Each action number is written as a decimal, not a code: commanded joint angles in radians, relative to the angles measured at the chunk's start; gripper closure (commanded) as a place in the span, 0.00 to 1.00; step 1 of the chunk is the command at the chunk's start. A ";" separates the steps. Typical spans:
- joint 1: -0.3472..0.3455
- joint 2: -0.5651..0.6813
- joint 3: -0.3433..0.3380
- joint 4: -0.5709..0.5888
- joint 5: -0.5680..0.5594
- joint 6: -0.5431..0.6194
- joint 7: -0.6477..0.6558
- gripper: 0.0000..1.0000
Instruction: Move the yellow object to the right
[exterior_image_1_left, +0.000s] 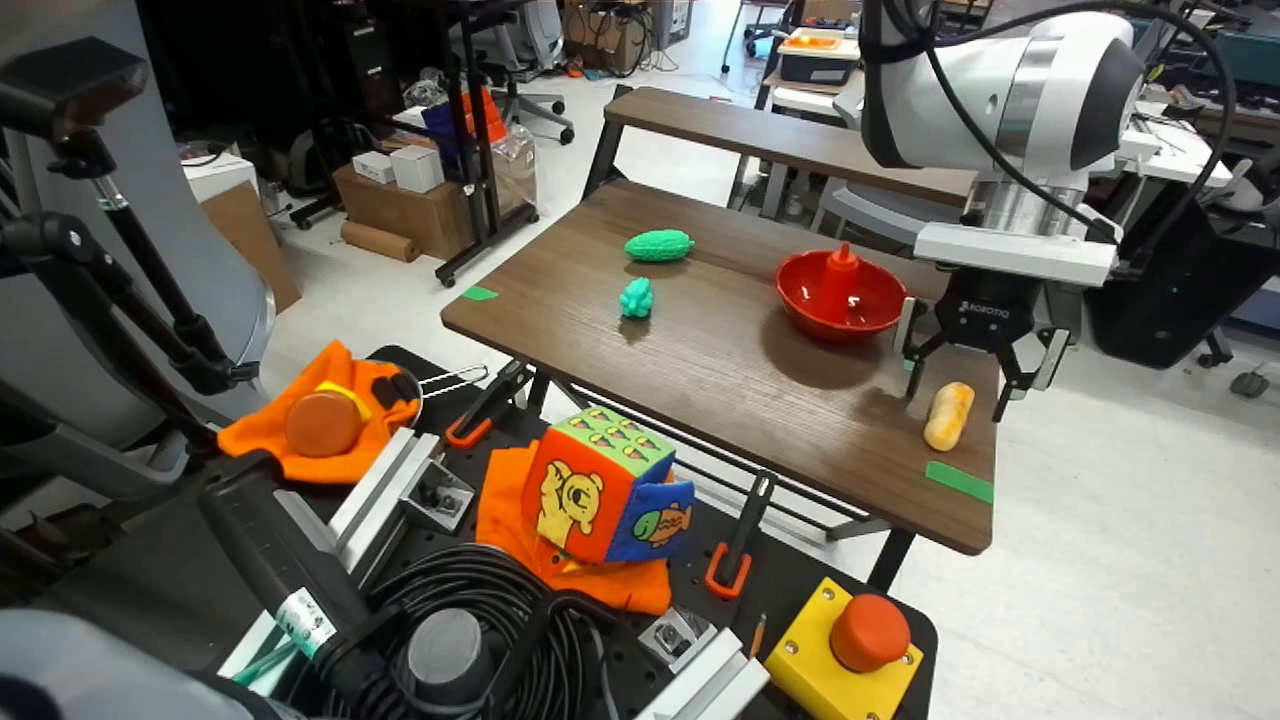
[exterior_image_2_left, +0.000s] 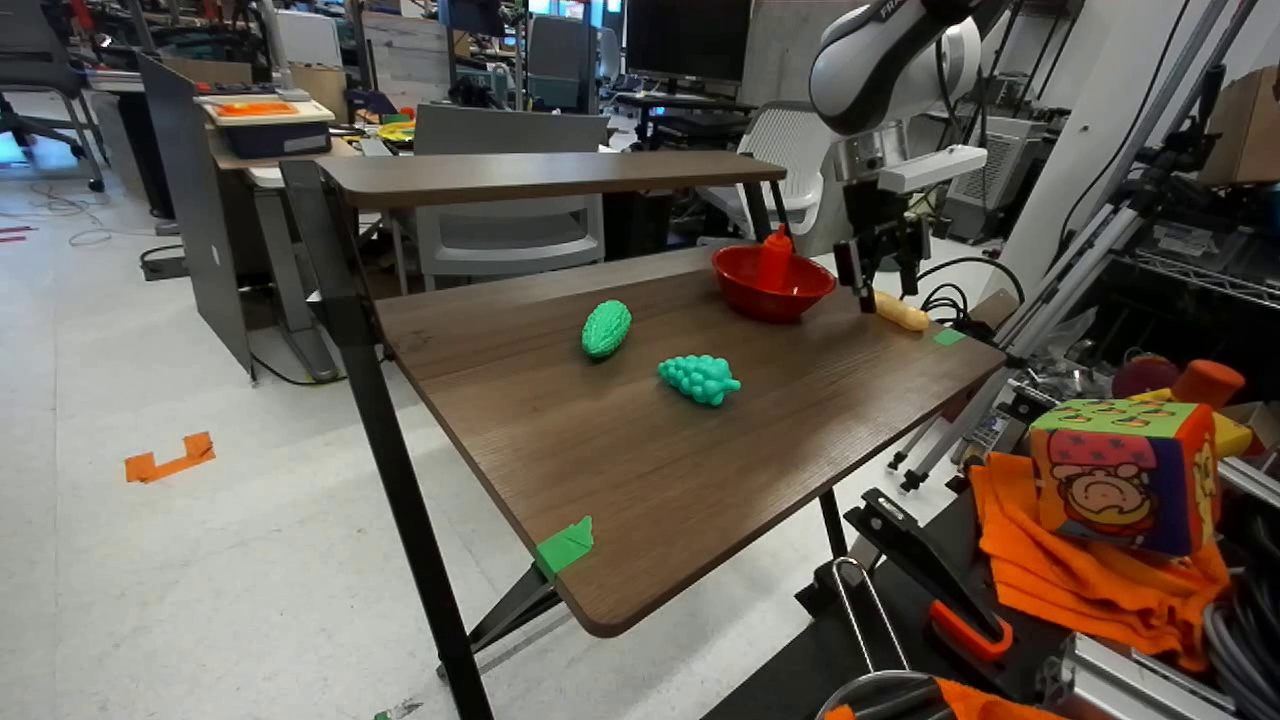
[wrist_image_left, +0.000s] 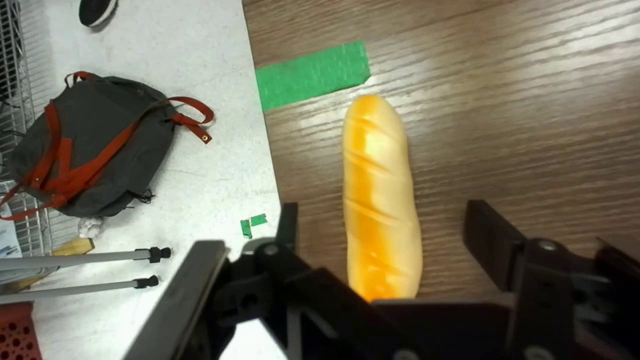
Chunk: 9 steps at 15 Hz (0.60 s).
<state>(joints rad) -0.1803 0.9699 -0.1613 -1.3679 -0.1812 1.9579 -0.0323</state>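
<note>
Near one corner of the worktop (exterior_image_1_left: 690, 390), beside green tape (wrist_image_left: 315, 75), lies the yellow object (wrist_image_left: 381, 200); the gripper (exterior_image_1_left: 957, 398), fingers spread, flanks it at the short edge. Farther from that edge stands a red bowl (exterior_image_2_left: 765, 304), red bottle (exterior_image_2_left: 775, 260) inside.

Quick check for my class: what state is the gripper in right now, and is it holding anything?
Gripper: open, holding nothing; in the wrist view its jaws stand apart, with gaps either side of the yellow object.
</note>
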 joint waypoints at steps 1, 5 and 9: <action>0.011 -0.093 -0.005 -0.113 -0.045 0.102 -0.049 0.00; 0.040 -0.269 -0.026 -0.316 -0.112 0.226 -0.033 0.00; 0.025 -0.277 -0.007 -0.300 -0.094 0.193 -0.042 0.00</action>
<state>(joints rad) -0.1556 0.6881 -0.1673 -1.6737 -0.2763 2.1525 -0.0736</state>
